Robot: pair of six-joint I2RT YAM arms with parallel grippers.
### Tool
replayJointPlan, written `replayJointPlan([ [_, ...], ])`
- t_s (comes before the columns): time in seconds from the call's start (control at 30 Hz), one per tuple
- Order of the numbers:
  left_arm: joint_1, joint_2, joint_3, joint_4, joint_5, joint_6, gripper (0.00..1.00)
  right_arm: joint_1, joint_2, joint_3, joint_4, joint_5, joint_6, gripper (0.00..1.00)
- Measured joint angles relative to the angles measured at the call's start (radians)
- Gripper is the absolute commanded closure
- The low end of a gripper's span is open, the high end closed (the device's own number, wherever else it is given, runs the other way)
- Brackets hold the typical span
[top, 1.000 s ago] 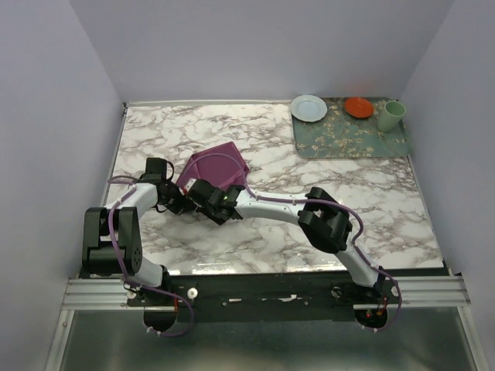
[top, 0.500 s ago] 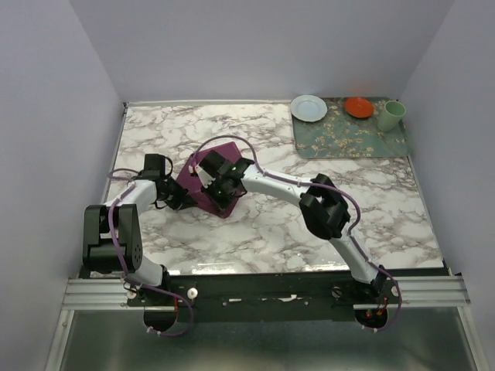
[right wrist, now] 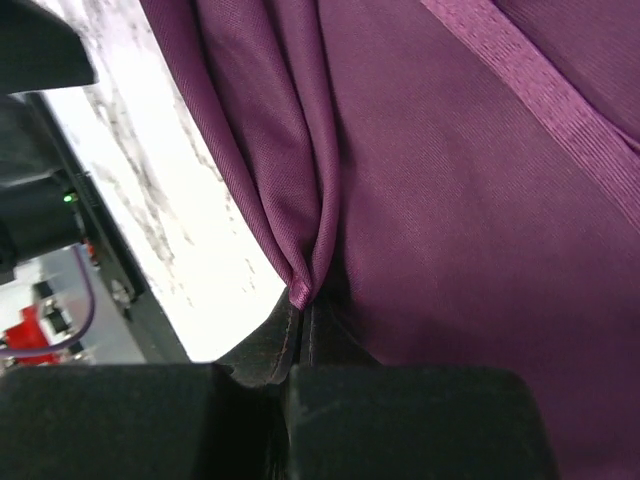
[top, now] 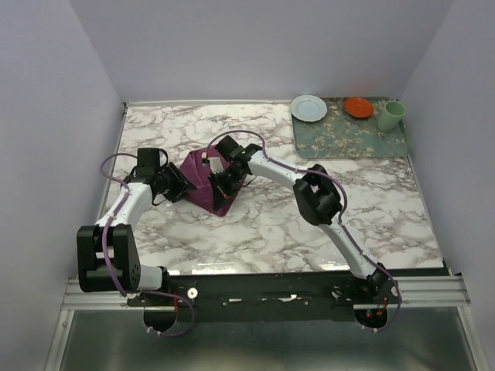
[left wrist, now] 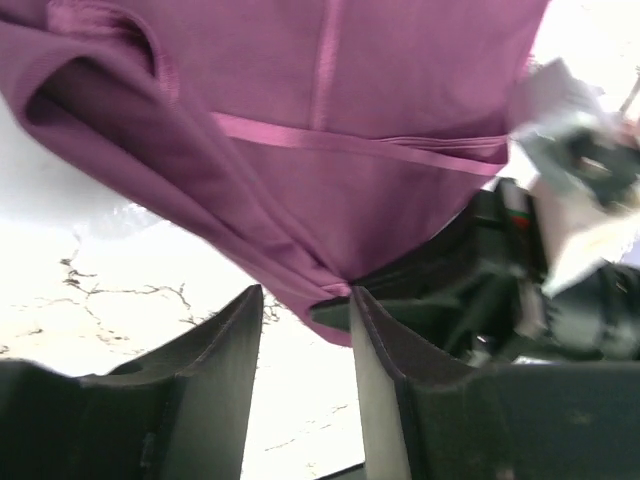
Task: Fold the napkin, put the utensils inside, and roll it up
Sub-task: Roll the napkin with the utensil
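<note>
Napkin (top: 203, 176) bunched on table (top: 271, 232), left of centre. Right gripper (right wrist: 300, 325) clenched on a fold of it. Left gripper (left wrist: 305, 310) jaws apart at napkin's edge, gripping nothing.

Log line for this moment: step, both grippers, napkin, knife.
step: folding napkin | left gripper: open at napkin corner | right gripper: shut on napkin fold | knife: not in view
</note>
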Motion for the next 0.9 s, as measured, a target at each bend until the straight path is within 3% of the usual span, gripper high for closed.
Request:
replayJointPlan([
  [0.27, -0.017, -0.032, -0.047, 0.059, 0.061, 0.026, 0.87, -0.013, 0.025, 0.011, -0.007, -0.079, 0.02, 1.0],
  [0.57, -0.027, -0.066, -0.096, 0.064, 0.053, 0.001, 0.98, -0.031, 0.05, 0.028, -0.022, -0.133, 0.049, 1.0],
  [0.9, -0.027, -0.013, -0.101, 0.061, 0.014, -0.013, 1.0, -0.035, 0.052, 0.028, -0.021, -0.137, 0.06, 1.0],
])
